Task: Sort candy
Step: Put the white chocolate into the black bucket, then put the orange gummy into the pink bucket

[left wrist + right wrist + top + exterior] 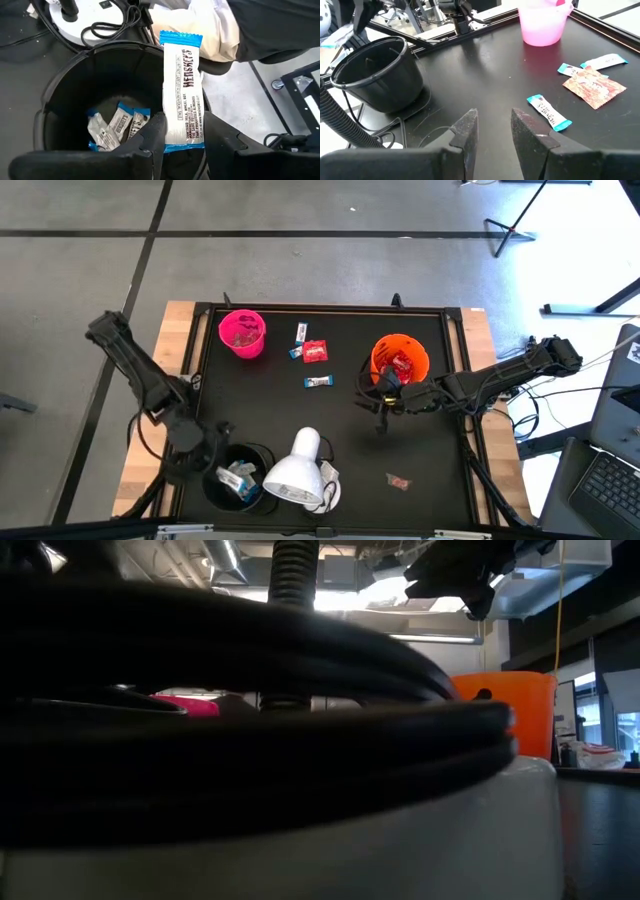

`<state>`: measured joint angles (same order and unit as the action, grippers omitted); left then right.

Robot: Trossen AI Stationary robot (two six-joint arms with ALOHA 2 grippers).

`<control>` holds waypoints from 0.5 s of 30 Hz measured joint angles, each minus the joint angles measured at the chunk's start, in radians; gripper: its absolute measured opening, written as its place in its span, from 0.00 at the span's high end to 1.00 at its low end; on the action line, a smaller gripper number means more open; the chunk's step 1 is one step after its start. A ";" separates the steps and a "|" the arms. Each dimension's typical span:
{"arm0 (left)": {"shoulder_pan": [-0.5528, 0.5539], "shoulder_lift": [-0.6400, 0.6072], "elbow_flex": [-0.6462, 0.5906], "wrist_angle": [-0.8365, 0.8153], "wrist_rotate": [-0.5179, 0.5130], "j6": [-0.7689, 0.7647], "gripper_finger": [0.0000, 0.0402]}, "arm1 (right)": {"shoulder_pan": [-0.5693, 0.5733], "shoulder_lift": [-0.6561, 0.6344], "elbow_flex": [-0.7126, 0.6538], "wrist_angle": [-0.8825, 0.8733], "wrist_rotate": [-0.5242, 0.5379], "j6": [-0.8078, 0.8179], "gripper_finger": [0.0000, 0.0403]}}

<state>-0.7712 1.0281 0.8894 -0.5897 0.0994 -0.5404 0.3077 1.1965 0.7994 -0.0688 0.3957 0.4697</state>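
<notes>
Overhead, bar (183,92) above black cup (60,90) rim.

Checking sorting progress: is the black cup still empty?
No. Several white-and-blue bars already lie inside the black cup.

L arm low at near-left, R arm reaching in from right.
L gripper (182,137) pinching (loosening?); R gripper (492,125) fingers apart, empty.

Low view mostly blocked by black cable (250,720) – orange cup (515,710) half hidden, pink cup (190,705) barely visible.
</notes>
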 joint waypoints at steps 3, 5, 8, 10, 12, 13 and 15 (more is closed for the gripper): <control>0.000 0.029 0.000 0.004 -0.002 -0.001 0.73 | 0.000 0.000 0.000 0.000 0.000 0.001 0.71; 0.000 0.040 0.000 0.005 -0.010 -0.021 0.69 | 0.000 0.000 0.000 0.000 -0.001 0.002 0.71; 0.003 0.048 0.000 0.010 -0.015 -0.053 0.65 | 0.000 0.000 0.000 0.000 -0.005 0.013 0.71; 0.010 0.049 0.000 0.010 -0.027 -0.052 0.62 | 0.000 0.000 0.000 0.000 -0.014 0.017 0.71; 0.013 0.049 0.000 0.010 -0.035 -0.052 0.61 | 0.000 0.000 0.000 -0.001 -0.025 0.017 0.71; 0.016 0.049 0.000 0.010 -0.037 -0.053 0.60 | 0.000 0.000 0.000 -0.001 -0.038 0.017 0.71; 0.029 0.049 0.000 0.010 -0.035 -0.053 0.60 | 0.000 0.000 0.000 -0.001 -0.085 0.019 0.71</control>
<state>-0.7427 1.0775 0.8890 -0.5793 0.0642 -0.5938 0.3073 1.1965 0.7994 -0.0696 0.3105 0.4890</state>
